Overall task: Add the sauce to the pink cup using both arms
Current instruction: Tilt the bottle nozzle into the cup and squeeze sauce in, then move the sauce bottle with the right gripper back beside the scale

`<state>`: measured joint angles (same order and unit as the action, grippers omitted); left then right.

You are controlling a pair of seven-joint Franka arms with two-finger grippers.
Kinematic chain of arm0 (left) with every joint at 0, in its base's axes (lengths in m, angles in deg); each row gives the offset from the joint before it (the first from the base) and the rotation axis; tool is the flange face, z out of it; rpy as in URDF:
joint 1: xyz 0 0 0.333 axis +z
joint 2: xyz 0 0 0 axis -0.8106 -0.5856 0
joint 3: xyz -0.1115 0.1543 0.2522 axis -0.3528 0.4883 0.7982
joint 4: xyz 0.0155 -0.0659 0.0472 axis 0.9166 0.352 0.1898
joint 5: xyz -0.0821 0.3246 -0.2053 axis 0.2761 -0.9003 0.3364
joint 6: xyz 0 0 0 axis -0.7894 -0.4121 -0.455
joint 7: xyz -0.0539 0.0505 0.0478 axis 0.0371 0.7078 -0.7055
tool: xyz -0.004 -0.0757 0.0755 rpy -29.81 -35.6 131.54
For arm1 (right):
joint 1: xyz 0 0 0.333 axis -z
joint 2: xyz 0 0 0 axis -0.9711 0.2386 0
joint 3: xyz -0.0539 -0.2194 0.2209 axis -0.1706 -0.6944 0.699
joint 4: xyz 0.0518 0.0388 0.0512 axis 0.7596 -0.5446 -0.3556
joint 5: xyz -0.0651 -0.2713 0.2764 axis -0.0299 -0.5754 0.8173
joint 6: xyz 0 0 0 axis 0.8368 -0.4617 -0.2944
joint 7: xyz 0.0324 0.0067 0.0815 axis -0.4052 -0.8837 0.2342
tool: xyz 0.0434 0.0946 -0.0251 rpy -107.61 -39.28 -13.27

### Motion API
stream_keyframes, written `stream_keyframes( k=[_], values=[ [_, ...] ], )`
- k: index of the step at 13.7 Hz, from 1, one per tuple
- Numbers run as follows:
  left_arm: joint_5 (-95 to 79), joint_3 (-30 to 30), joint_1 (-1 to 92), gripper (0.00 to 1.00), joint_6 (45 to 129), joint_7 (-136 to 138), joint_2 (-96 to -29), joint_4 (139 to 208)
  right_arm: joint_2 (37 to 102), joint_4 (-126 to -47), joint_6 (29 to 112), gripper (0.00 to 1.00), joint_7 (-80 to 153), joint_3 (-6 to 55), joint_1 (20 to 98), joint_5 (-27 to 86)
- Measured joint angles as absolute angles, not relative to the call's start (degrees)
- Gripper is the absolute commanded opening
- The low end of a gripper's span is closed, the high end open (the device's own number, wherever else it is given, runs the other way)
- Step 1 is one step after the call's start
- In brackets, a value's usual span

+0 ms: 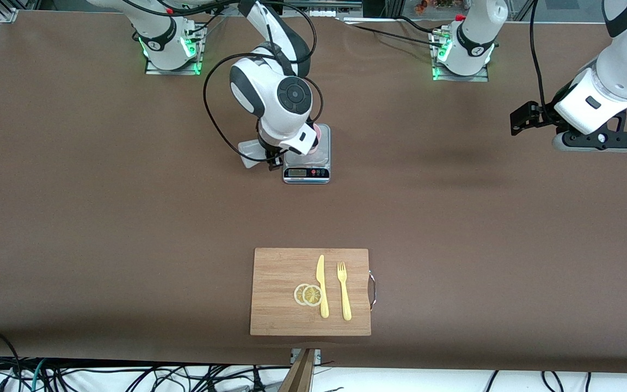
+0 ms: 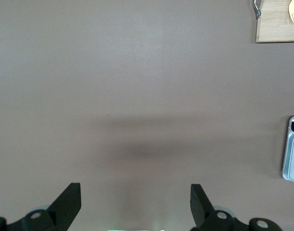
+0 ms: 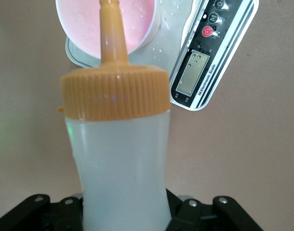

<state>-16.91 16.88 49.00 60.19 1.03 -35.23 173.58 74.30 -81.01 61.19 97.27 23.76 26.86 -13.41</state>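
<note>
**Bottle tipped over the cup**

The right gripper [image 3: 125, 216] clenches the bottle [image 3: 120, 159], nozzle aimed into the pink cup [image 3: 108, 24] on the scale [image 1: 306, 163], probably to pour. The left gripper [image 2: 135, 204] waits, released, over bare table.

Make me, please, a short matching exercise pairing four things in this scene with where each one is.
Things:
1. squeeze bottle
2. pink cup
3. fork
4. left end effector

Places:
A. on the cutting board
B. open over bare table
C. on the scale
D. held in the right end effector

Pairs: 1-D, 2-C, 3-A, 4-B
</note>
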Motion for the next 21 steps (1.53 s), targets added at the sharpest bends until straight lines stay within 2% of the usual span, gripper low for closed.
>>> stream_keyframes(
  k=[13,17,21],
  values=[
    [-16.91,16.89,49.00,1.00,60.03,1.03,-35.23,173.58,74.31,-81.43,66.51,0.00,104.43,23.52,31.29,-7.31],
    [-16.91,16.89,49.01,1.00,59.97,1.03,-35.23,173.58,74.31,-81.61,68.27,0.00,109.84,23.42,34.05,-1.70],
    [-16.91,16.89,49.01,1.00,59.96,1.03,-35.23,173.57,74.31,-81.61,69.25,0.00,120.41,23.14,40.02,6.56]
  ],
)
